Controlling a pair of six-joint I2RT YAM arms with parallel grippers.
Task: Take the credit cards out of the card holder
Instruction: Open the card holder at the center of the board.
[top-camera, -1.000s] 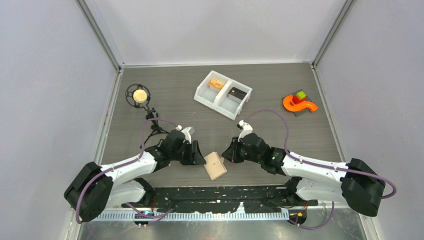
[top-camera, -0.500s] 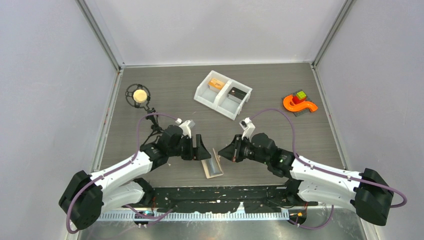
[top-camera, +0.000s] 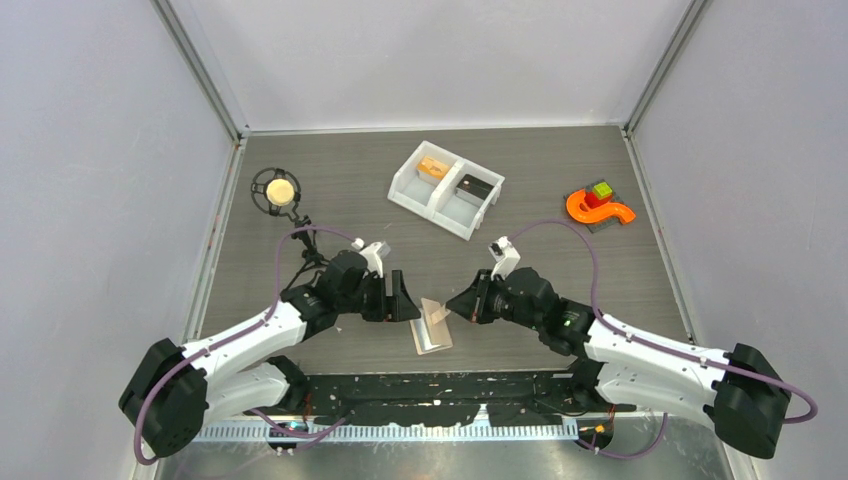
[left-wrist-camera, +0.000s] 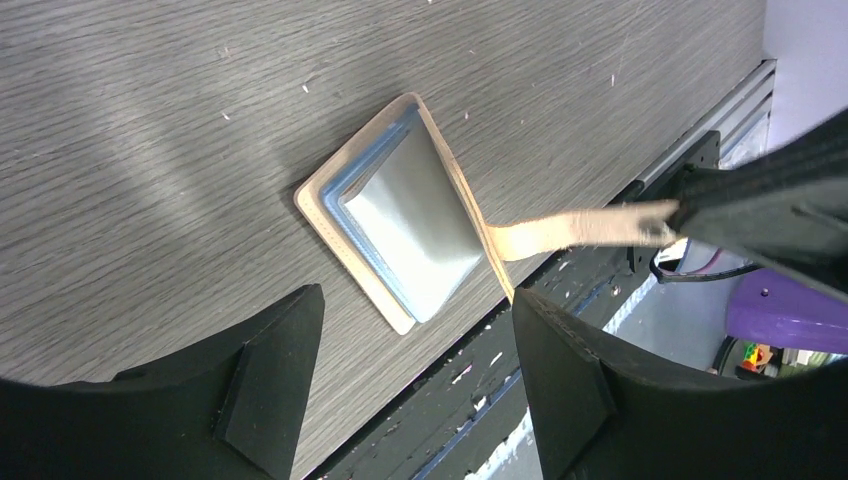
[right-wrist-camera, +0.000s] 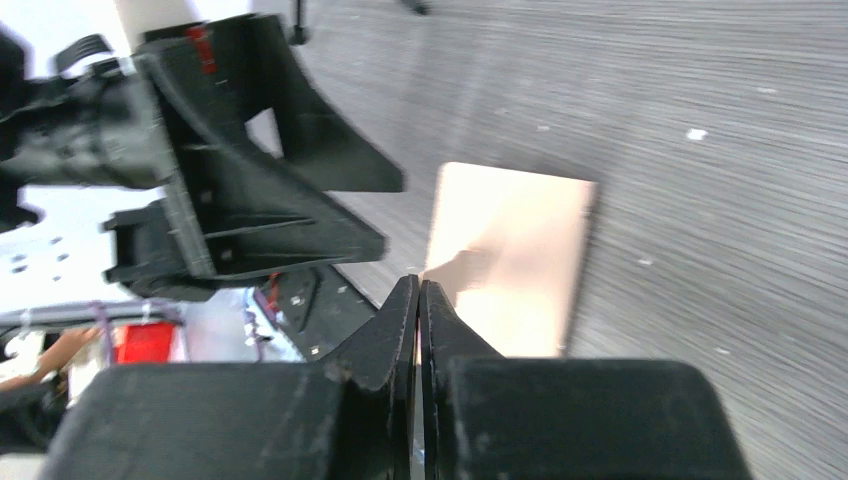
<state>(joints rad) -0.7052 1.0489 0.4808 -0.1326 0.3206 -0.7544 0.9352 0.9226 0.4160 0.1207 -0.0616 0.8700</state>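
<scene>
One card holder (top-camera: 432, 332) sits at lower centre of the desk (top-camera: 540, 190). Two credit cards (top-camera: 433, 168) are in view, one orange-tan and one dark card (top-camera: 474, 186). One white bin (top-camera: 420, 208) has two compartments. Two claws are in view, the left claw (top-camera: 405, 300) and the right claw (top-camera: 452, 306). One black ring stand (top-camera: 275, 190) is at upper left. One orange curved toy (top-camera: 590, 211) is at right.

Card holder (top-camera: 432, 330) on the tabletop (top-camera: 540, 170), near the middle of its front edge, between the left tool (top-camera: 404, 303) and the right tool (top-camera: 455, 306).
The holder lies just right of the left tool, with its flap pinched in the right tool. Behind it, at centre back, sits a two-compartment bin (top-camera: 428, 214), with one credit card (top-camera: 433, 168) in its left compartment and a second credit card (top-camera: 473, 185) in its right. A ball on a stand (top-camera: 279, 189) is at back left and a curved toy (top-camera: 598, 208) at back right.
</scene>
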